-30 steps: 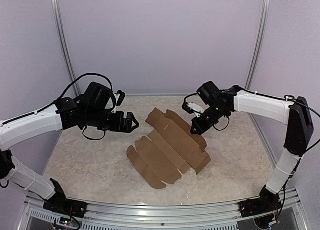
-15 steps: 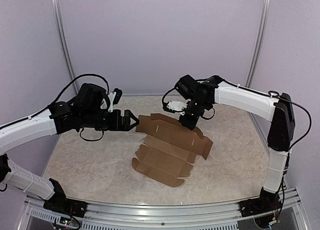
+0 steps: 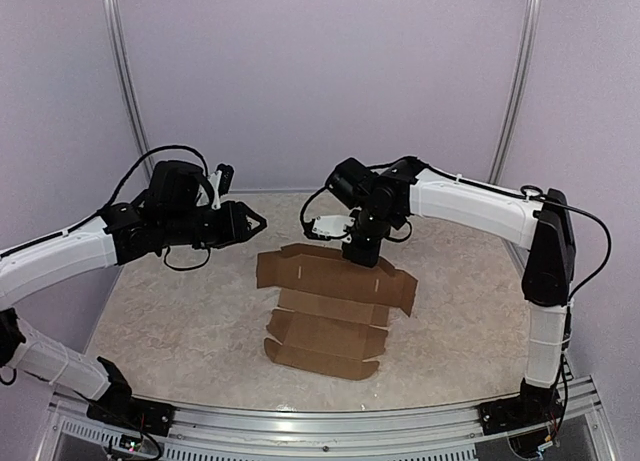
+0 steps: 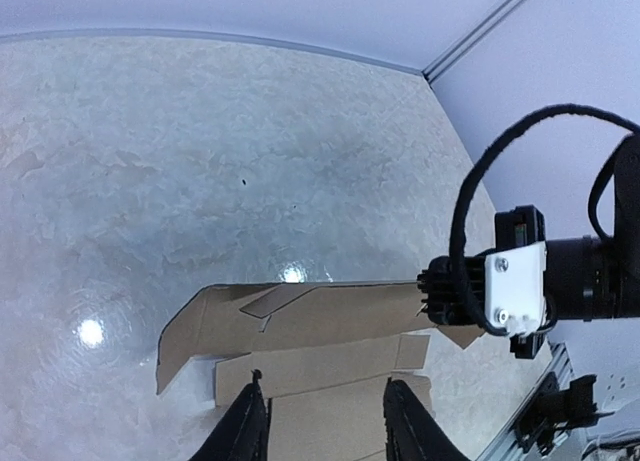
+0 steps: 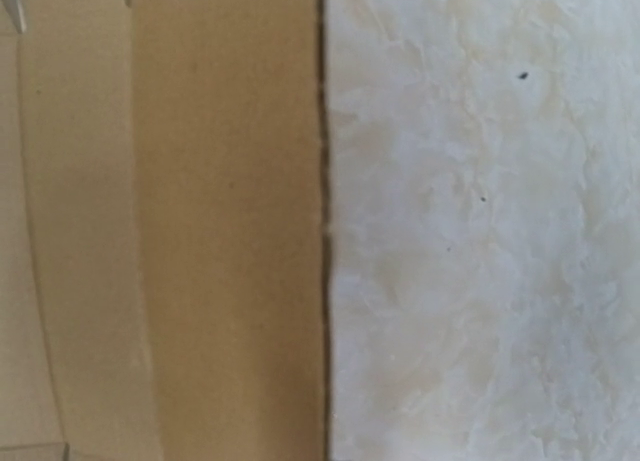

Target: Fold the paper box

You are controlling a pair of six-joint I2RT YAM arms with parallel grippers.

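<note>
Paper box (image 4: 330, 316) half behind left fingers (image 4: 246, 431)

table (image 3: 180, 326): one
paper box (image 3: 330, 281): one, flat brown sheet, middle of the table
arms: two, left arm (image 3: 62, 256) at left, right arm (image 3: 470, 203) at right
grippers: two, left gripper (image 3: 258, 221), right gripper (image 3: 358, 256), one on each arm
posts: two, left post (image 3: 121, 81) far left, right post (image 3: 516, 81) far right

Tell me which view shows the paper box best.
Top external: the whole paper box is in frame, spread open and unfolded, with its panels, flaps and creases readable. Left wrist catches the box at a slant, with the lower part cut off by the frame. Right wrist gives only a blurry close-up of a few panels and a straight edge.
</note>
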